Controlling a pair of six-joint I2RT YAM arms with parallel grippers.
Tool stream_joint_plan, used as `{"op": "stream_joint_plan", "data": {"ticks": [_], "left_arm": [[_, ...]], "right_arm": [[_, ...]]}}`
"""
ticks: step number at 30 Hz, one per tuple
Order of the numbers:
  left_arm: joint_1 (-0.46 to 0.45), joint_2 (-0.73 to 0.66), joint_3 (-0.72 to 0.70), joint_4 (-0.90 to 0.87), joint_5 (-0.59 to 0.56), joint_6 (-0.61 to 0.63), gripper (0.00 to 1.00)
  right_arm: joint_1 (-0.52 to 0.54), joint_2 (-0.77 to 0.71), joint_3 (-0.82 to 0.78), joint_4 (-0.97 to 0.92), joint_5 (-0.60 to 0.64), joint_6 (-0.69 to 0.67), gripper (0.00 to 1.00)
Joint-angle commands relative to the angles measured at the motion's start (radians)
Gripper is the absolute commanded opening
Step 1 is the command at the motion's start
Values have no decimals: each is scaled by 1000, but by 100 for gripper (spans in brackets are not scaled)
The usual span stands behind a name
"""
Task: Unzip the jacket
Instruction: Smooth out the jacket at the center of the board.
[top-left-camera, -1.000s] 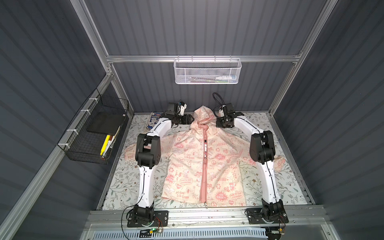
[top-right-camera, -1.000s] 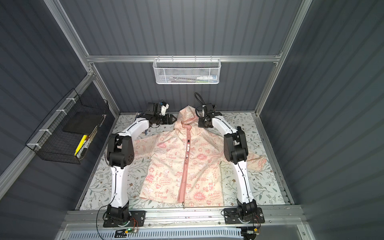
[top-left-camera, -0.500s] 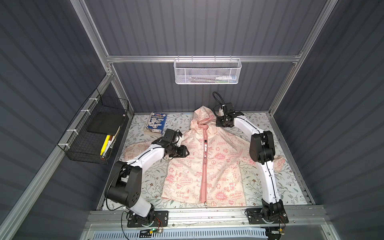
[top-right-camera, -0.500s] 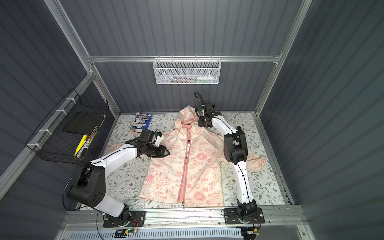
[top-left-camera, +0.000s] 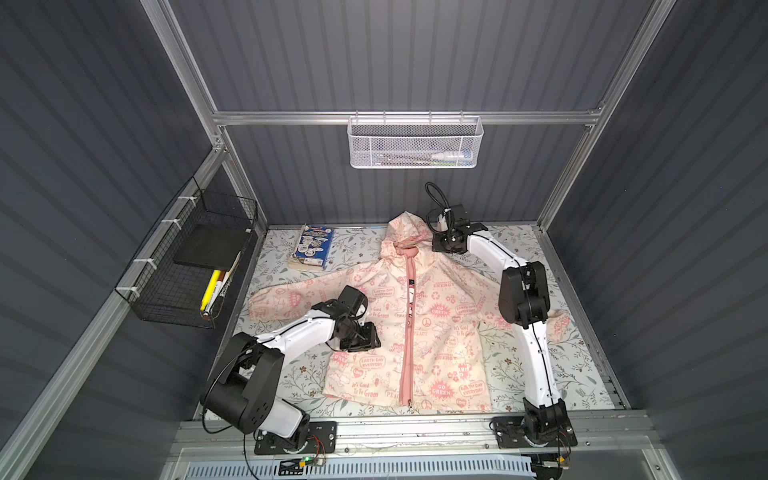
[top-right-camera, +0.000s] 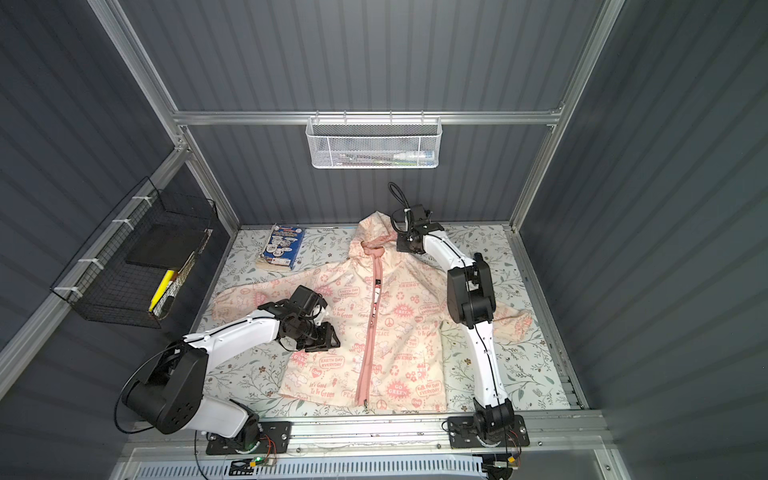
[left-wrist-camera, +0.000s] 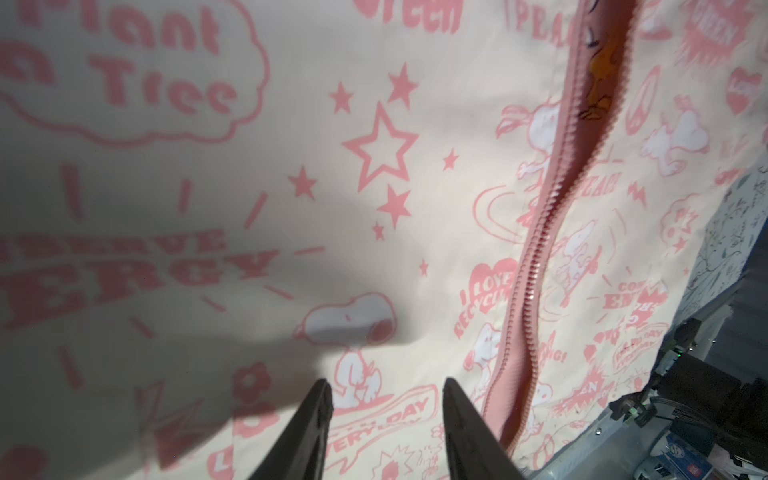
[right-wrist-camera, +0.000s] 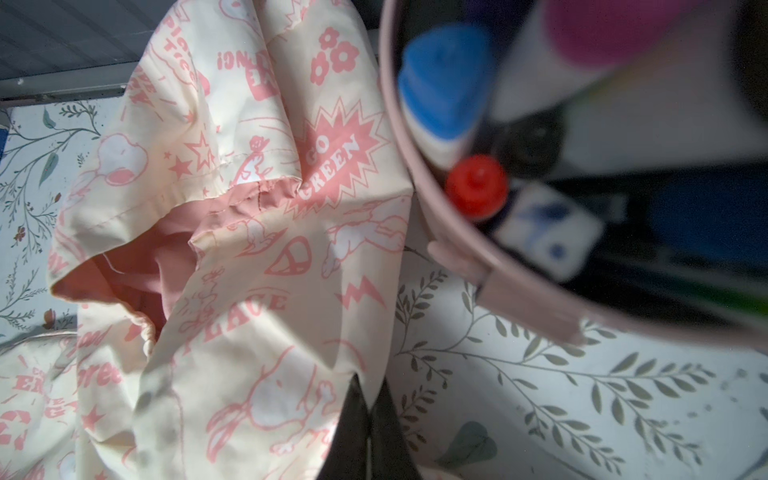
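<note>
The cream jacket (top-left-camera: 444, 332) (top-right-camera: 403, 332) with pink prints lies flat on the floral mat, hood at the back, in both top views. Its pink zipper (top-left-camera: 409, 345) (top-right-camera: 368, 345) (left-wrist-camera: 536, 257) runs down the front. My left gripper (top-left-camera: 365, 337) (top-right-camera: 328, 338) (left-wrist-camera: 384, 384) hovers over the chest panel left of the zipper, open, with only printed fabric below its fingers. My right gripper (top-left-camera: 435, 246) (top-right-camera: 401, 247) (right-wrist-camera: 370, 388) sits at the hood's right side, shut on a fold of the jacket (right-wrist-camera: 249, 249).
A blue printed pack (top-left-camera: 312, 249) lies at the back left of the mat. A black wire basket (top-left-camera: 187, 266) hangs on the left wall, a white mesh basket (top-left-camera: 415, 141) on the back rail. A pink-rimmed container (right-wrist-camera: 519, 291) of markers is close to the right wrist camera.
My left arm has swung from the collar at the back down to the jacket's left chest panel, and its jaws have narrowed. The blue pack is uncovered. The right arm has not moved.
</note>
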Motion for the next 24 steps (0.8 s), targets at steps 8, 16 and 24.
{"op": "stream_joint_plan", "data": {"ticks": [8, 16, 24], "left_arm": [[-23, -4, -100, -24, 0, -71, 46], [-63, -12, -114, -24, 7, -107, 45], [-61, 14, 142, 24, -1, -66, 75]], "right_arm": [[-7, 68, 81, 16, 85, -54, 0], [-9, 112, 135, 5, 100, -67, 0], [-7, 17, 122, -32, -98, -53, 49]]}}
